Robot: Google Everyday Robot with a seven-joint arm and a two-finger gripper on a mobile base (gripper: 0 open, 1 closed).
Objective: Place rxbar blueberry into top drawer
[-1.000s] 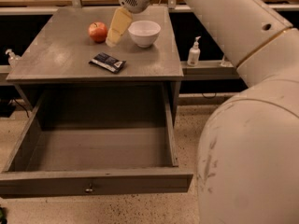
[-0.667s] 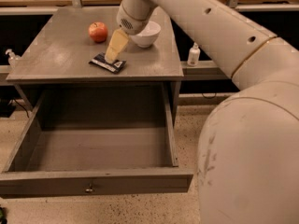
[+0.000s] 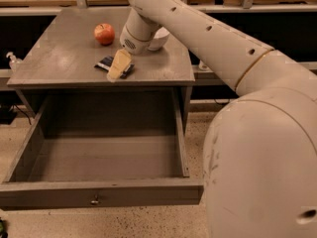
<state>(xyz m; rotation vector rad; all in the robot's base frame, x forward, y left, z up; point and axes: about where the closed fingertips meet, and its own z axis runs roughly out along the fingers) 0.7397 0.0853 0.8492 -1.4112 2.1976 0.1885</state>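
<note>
My gripper [image 3: 119, 66] hangs low over the front part of the desk [image 3: 54, 58], directly over the rxbar blueberry [image 3: 104, 63] — the dark bar lies flat on the desk top, partly hidden beneath it. Whether the gripper is clenched or released, I cannot tell. Farther back, 1 red apple [image 3: 104, 33] sits near a white bowl [image 3: 161, 37], which my arm partly covers. Below the desk top, the top drawer [image 3: 59, 193] stands pulled out — its knob [image 3: 94, 200] at the centre of the front panel.
</note>
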